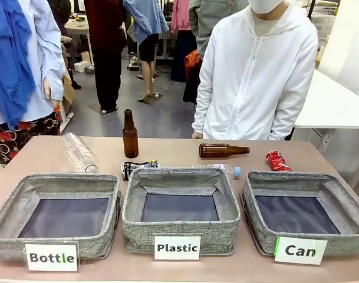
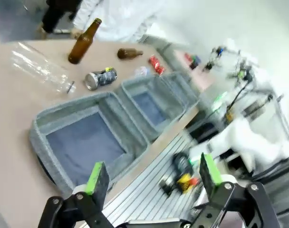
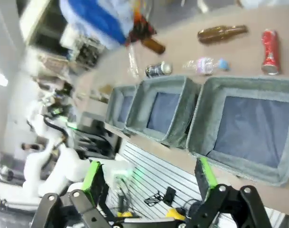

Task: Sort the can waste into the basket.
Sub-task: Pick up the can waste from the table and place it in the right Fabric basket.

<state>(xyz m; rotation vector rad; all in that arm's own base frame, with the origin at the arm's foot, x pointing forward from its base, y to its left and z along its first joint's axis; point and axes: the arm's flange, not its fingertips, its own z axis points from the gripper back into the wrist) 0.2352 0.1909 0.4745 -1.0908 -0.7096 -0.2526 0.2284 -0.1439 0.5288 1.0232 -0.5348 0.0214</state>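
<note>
Left gripper: jaws spread wide, green pads facing each other, black finger links rising from the lower edge. Farther off, to the right of its fingers, the blurred white right arm. Right gripper: jaws equally wide apart. To the left of its fingers, the white left arm, bent.

On my left wrist feed the left gripper fills the bottom edge: black linkage fingers, bright green pads, round pivot pins. The right gripper matches; a blurred white arm sits lower left.
</note>
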